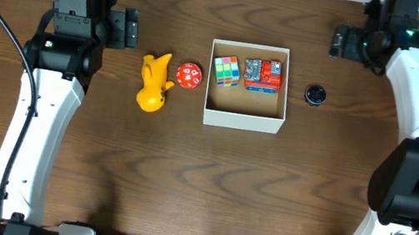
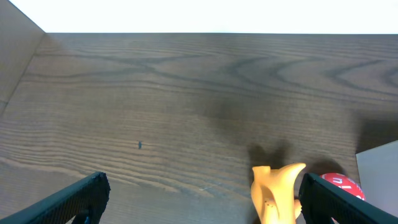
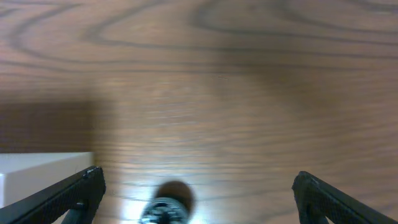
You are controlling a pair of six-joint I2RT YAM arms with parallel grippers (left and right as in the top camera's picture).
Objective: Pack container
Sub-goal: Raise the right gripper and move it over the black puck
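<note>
Rising from the near corners of the bench, both arms stretch away toward the far edge, each bent at the wrist so its gripper points inward along the wood.

The container (image 1: 243, 121) sits open around the middle of the bench, a little toward the far edge, its white front wall facing the near side. Against its far wall lie a multicoloured puzzle cube (image 1: 226, 70) and a red toy (image 1: 263, 75), just beside each other.

Left of the box, a red faceted ball (image 1: 188, 75) rests near the wall, and a yellow toy animal (image 1: 153, 83) lies just beyond it. A small black round object (image 1: 316, 94) sits alone on the box's right.

Farther back, toward the far-left corner, the left gripper (image 2: 205, 183) hovers with its fingers (image 2: 81, 196) spread wide, empty, the yellow toy beneath its right fingertip. By the far-right corner the right gripper (image 3: 199, 180) hangs likewise, fingers (image 3: 68, 196) wide apart, holding nothing, the black object below.
</note>
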